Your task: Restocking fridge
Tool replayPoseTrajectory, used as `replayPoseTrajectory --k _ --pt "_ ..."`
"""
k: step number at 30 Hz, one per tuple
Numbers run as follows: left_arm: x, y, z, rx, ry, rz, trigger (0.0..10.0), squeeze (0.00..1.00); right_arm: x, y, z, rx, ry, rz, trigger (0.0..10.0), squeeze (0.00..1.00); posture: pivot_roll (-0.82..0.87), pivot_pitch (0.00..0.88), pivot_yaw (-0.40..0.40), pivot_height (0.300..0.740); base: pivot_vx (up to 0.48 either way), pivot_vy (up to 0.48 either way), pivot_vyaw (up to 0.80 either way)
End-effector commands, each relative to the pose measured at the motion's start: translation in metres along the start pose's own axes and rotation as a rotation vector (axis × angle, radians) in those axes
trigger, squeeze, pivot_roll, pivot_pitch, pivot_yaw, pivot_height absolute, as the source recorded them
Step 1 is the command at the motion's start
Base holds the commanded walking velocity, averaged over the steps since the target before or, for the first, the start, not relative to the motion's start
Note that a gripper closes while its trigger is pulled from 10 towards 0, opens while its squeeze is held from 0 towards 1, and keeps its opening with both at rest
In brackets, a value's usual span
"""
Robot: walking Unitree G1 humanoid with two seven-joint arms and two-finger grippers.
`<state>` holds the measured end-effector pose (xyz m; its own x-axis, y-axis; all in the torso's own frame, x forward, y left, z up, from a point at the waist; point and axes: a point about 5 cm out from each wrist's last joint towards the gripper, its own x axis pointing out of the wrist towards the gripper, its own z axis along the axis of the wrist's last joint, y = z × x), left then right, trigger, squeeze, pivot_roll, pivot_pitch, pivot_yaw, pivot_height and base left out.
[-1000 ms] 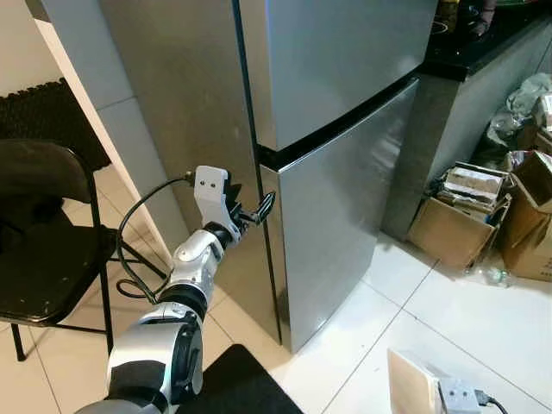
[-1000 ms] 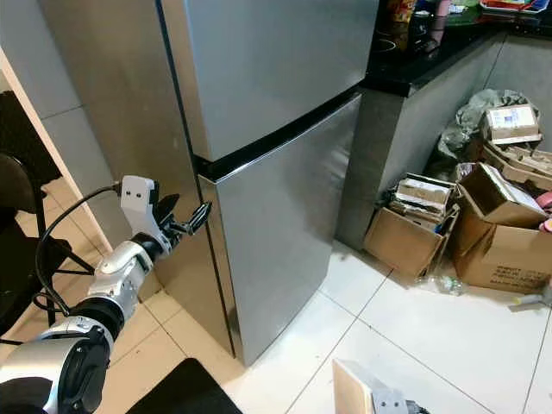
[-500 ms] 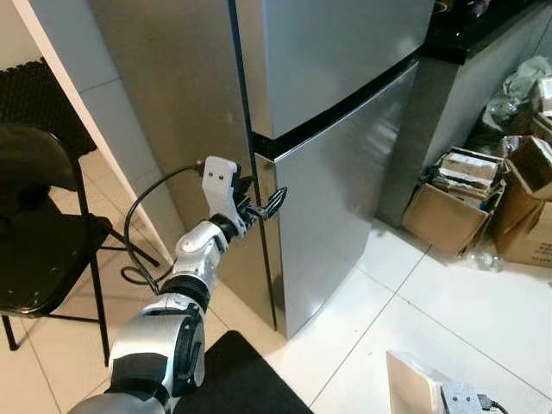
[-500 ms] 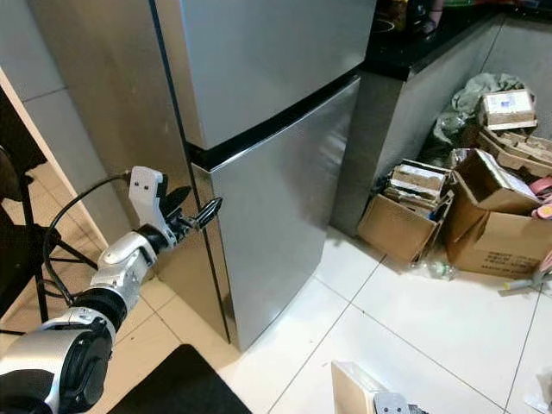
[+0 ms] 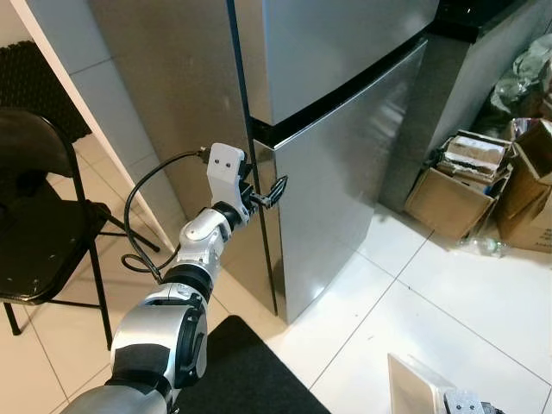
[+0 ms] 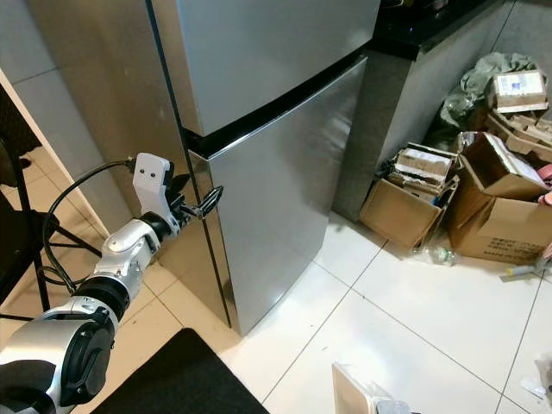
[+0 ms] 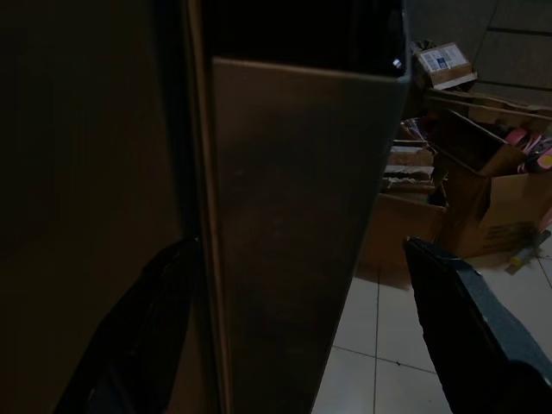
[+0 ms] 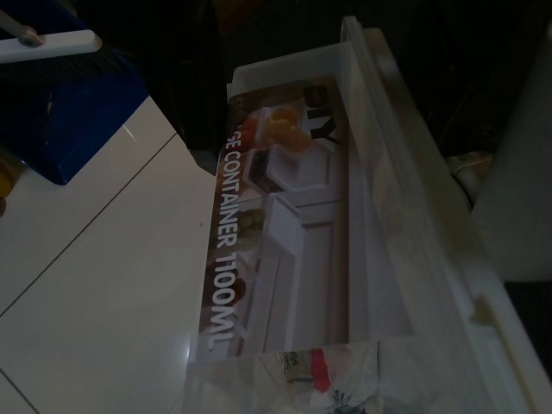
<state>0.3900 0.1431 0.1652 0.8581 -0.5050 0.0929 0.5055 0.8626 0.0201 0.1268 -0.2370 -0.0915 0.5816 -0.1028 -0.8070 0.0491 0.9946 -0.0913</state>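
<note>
Two fridge (image 5: 345, 129) doors shut before us. Head views: left gripper (image 5: 267, 191) at lower door's left edge, fingers spread. Left wrist: fingers (image 7: 457, 319) straddle that edge. Right wrist: clear food container (image 8: 345, 259); right gripper state — we cannot tell.

A steel fridge (image 5: 336, 103) is seen closed, its two doors parted by a dark seam. The left gripper (image 5: 269, 193) is held at the lower door's edge, just under the seam, fingers spread apart. A black cable (image 5: 142, 207) is looped from the wrist. A black chair (image 5: 39, 224) is stood to the left on pale floor tiles (image 5: 448, 302). A dark mat (image 5: 250, 371) is laid before the fridge. Cardboard boxes (image 5: 457, 185) are piled to the right, under a dark counter (image 5: 483, 13).
</note>
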Motion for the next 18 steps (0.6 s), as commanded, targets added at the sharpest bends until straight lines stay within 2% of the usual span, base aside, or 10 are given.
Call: replayPoseTrajectory --k 1,5,8,18 --pt "0.002 -0.003 0.001 -0.022 0.0 -0.032 10.0 0.0 -0.002 -0.004 -0.001 0.005 -0.017 -0.005 10.0 0.0 -0.17 0.184 0.03 0.74 0.0 0.0 0.0" --pt "0.009 -0.015 0.004 -0.033 -0.019 -0.111 10.0 0.0 -0.002 -0.005 -0.001 0.008 -0.021 -0.011 10.0 0.0 -0.17 0.184 0.029 0.74 0.0 0.0 0.0" --pt "0.016 -0.029 0.01 -0.056 -0.046 -0.209 10.0 0.0 -0.003 -0.007 0.0 0.01 -0.024 -0.014 10.0 0.0 -0.18 0.183 0.03 0.74 0.0 0.0 0.0" --pt "0.023 -0.049 0.013 -0.053 -0.058 -0.372 10.0 0.0 -0.003 -0.008 0.0 0.011 -0.028 -0.017 10.0 0.0 -0.18 0.184 0.03 0.74 0.0 0.0 0.0"
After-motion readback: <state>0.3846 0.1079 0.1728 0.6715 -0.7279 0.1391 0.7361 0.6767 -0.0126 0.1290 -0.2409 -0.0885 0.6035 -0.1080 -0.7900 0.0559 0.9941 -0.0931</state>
